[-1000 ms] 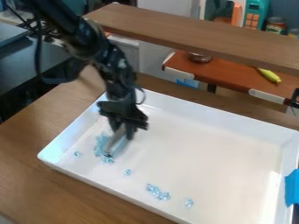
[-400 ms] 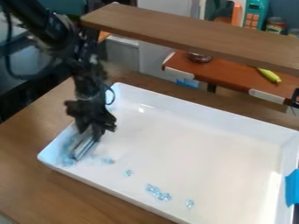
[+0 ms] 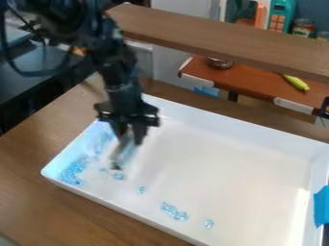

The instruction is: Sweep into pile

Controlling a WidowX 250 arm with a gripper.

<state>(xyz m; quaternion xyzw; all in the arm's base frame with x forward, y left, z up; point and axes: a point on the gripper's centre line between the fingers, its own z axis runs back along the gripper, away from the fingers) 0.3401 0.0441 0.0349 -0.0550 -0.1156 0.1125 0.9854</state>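
- The white tray [image 3: 225, 158] sits on the wooden surface [image 3: 38, 211].
- The hand [image 3: 130, 132] hangs over the tray, toward its left end, with the arm [image 3: 119, 72] coming down from beyond the tray's far rim.
- It is clamped on a pale, flat sweeping tool [image 3: 120, 157], which slants down from it toward the tray's floor; blur hides whether the tool's lower end touches.
- The largest cluster of light-blue pieces [image 3: 72, 172] lies inside the tray, by its left corner.
- One small clump [image 3: 118, 177] lies on the tray's floor just beside the tool's lower end, and a single piece [image 3: 141, 190] lies nearer the tray's front wall.
- Farther right along the tray's front wall are a loose group [image 3: 173, 211] and another separate piece [image 3: 208, 223].
- Blue tape [image 3: 322, 206] is at the tray's right side.
- Behind the tray, a long wooden board [image 3: 212, 37] crosses the view; between them, a yellow-green object [image 3: 296, 83] lies on a red-brown panel [image 3: 250, 87].
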